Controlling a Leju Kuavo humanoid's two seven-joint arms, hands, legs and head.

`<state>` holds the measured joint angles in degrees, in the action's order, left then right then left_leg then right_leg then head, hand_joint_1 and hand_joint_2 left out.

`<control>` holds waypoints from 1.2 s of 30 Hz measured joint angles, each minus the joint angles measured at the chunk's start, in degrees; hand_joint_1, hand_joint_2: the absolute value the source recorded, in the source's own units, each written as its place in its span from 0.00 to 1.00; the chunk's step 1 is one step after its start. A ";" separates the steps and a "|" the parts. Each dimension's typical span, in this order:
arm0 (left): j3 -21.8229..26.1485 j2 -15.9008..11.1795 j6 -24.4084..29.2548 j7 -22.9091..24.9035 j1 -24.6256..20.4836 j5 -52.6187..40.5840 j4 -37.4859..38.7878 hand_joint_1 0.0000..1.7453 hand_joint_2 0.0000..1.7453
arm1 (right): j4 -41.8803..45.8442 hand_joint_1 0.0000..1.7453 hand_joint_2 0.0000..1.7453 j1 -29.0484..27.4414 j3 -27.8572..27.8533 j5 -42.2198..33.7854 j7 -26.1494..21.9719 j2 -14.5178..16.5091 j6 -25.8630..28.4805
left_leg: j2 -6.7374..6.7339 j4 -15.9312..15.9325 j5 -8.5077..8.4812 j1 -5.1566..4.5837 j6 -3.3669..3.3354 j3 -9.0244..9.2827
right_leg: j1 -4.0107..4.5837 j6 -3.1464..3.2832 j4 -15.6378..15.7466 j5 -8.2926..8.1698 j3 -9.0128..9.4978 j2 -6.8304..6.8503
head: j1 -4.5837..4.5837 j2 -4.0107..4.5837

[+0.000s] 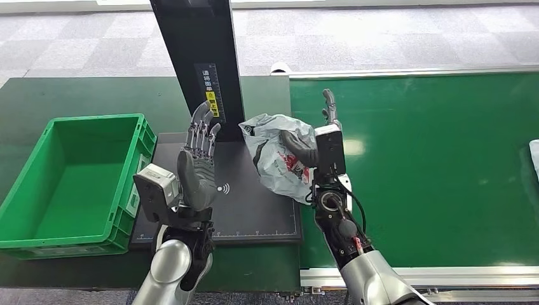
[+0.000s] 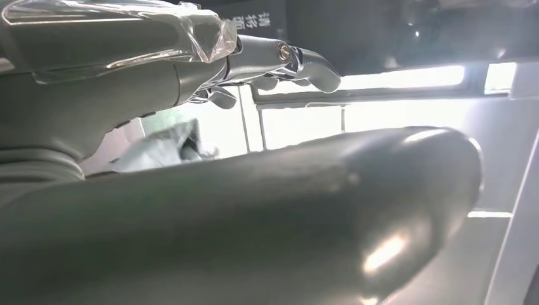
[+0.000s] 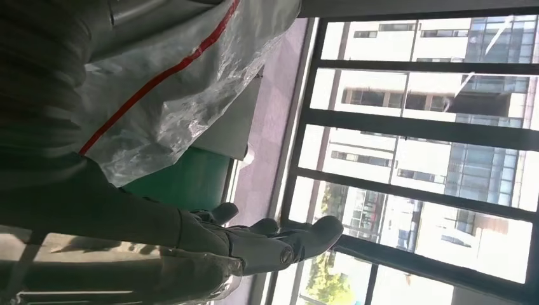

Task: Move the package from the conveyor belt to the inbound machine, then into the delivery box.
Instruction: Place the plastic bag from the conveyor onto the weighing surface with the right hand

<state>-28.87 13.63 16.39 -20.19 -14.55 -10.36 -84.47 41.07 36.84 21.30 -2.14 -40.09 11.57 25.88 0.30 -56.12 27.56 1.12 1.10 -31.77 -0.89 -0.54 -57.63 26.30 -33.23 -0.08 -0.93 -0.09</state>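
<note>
Package (image 1: 276,155), a crumpled white-grey plastic bag with red print, sits at the centre of the head view, held up by the right hand (image 1: 304,147), whose thumb presses into the bag's right side. It hangs over the right rim of the black scanner plate (image 1: 254,210), just left of the line where the green conveyor belt (image 1: 432,165) begins. In the right wrist view the bag (image 3: 184,82) lies against the palm, a red stripe running across it, while the fingers (image 3: 299,238) reach past it.

Left hand (image 1: 198,162) stands upright above the plate at centre left, palm turned toward the bag, fingers straight and spread, holding nothing and well apart from the bag. Directly behind the left hand rises the scanner's black post (image 1: 200,57) with a yellow label, close to the bag's upper left corner. A green crate (image 1: 136,159) rests at the left of the frame on the dark green worktop (image 1: 38,95), its right wall just beside the plate. At the right edge of the frame a pale scrap of another bag (image 1: 534,159) lies on the belt.
</note>
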 joint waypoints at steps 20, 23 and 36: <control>9.79 -1.09 1.26 -1.54 -5.73 -0.26 16.97 0.00 0.00 | -12.05 0.00 1.00 7.95 -5.20 4.70 19.58 0.43 -32.97 | 0.01 0.01 -0.01 0.01 0.00 -0.01 | 0.01 0.00 -0.02 0.00 0.01 -0.02 | 0.01 0.00; 9.70 -1.40 0.84 -1.28 -6.11 0.47 17.87 0.00 0.00 | -15.38 0.00 1.00 8.30 -0.04 10.36 27.10 0.45 -42.82 | 0.02 0.01 -0.01 0.01 0.00 -0.01 | 0.01 0.00 -0.01 0.00 0.01 -0.01 | 0.01 0.00; 9.68 -2.69 3.40 1.05 -4.32 0.63 15.16 0.00 0.00 | -19.38 1.00 1.00 9.84 13.52 18.39 33.73 0.64 -40.37 | 0.00 0.00 -0.01 0.00 0.00 0.20 | 0.00 0.00 0.00 0.00 0.21 -0.01 | 0.02 0.00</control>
<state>-19.19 10.94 19.79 -19.14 -18.87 -9.73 -69.31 21.70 46.69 34.82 16.26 -6.36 12.21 -14.50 0.31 -56.11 27.55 1.11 1.10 -31.57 -0.89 -0.55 -57.63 26.30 -33.02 -0.09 -0.92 -0.09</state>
